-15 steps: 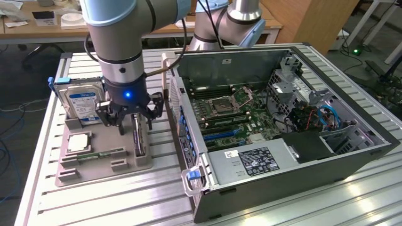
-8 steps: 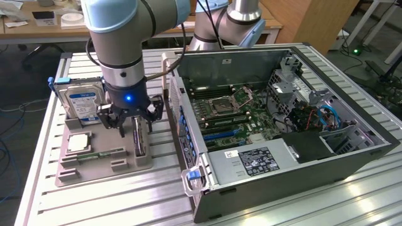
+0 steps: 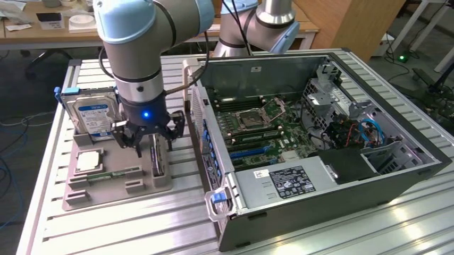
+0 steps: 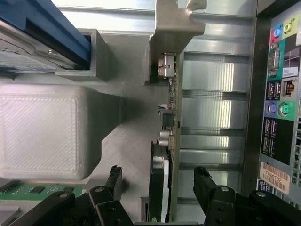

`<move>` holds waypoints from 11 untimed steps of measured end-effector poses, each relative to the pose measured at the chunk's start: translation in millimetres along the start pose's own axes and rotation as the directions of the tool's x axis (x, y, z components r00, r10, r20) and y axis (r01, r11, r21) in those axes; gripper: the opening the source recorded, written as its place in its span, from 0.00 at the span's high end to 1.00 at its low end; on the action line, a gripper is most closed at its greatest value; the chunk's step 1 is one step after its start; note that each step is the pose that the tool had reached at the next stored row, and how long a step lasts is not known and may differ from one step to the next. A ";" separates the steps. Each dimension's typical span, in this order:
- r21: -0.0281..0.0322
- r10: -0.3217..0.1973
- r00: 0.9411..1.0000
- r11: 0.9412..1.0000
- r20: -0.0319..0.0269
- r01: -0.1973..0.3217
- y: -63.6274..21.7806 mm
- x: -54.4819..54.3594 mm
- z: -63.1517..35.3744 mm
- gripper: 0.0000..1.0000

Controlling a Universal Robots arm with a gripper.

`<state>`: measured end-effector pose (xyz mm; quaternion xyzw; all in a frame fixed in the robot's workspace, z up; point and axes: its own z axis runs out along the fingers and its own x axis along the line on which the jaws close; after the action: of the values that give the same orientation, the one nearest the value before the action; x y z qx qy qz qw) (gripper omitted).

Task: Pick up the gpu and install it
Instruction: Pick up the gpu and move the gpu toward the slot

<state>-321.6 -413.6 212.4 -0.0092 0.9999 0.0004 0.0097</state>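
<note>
One step in hand: the pick. Nothing is grasped and no install work shows.

Left to right in the exterior view:
- A boxy silver hard drive with a blue-white label (image 3: 92, 114) stands upright at the left end of a grey plastic parts fixture (image 3: 78, 199).
- A square silver processor chip (image 3: 89, 159) lies flat on the fixture, nearer the camera. A narrow green memory stick (image 3: 114, 174) lies just beside it.
- The gpu (image 3: 157, 164), a thin dark circuit card with a silvery metal end bracket (image 4: 171, 28), stands on edge in the fixture's right-hand slot.
- An open black desktop computer case (image 3: 397, 175) lies on its side beside the fixture. Its green motherboard (image 3: 262, 133) is exposed and the blue expansion slot looks unoccupied.

Tool: the black two-finger gripper (image 3: 151, 146) hangs directly over the gpu with its jaws spread wide, released and empty. In the wrist view the card (image 4: 162, 183) sits between the fingers (image 4: 205, 188) with a gap on each side, so there is no contact.

Judgement: a good grip calls for the pads flat on the card's two faces and clear of the bracket. It also needs a light squeeze and a straight pull, or the card may bind in the slot.
</note>
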 end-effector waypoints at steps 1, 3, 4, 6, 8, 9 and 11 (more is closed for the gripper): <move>0.000 0.000 1.000 1.000 0.000 0.000 0.0 0.0 1.2 0.28; 0.000 0.000 1.000 1.000 0.000 0.000 0.0 0.0 3.4 0.28; 0.000 0.000 1.000 1.000 0.000 0.000 0.0 0.1 4.4 0.28; 0.000 0.000 1.000 1.000 0.000 0.000 0.0 0.1 6.5 0.28; 0.001 0.000 1.000 1.000 0.000 0.000 0.0 0.2 7.0 0.29; 0.001 0.000 1.000 1.000 0.000 0.000 0.0 0.2 7.0 0.29; 0.001 0.000 1.000 1.000 0.000 0.000 0.0 0.1 7.1 0.36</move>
<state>-321.6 -413.6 205.2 -0.0092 0.9999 0.0001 0.0099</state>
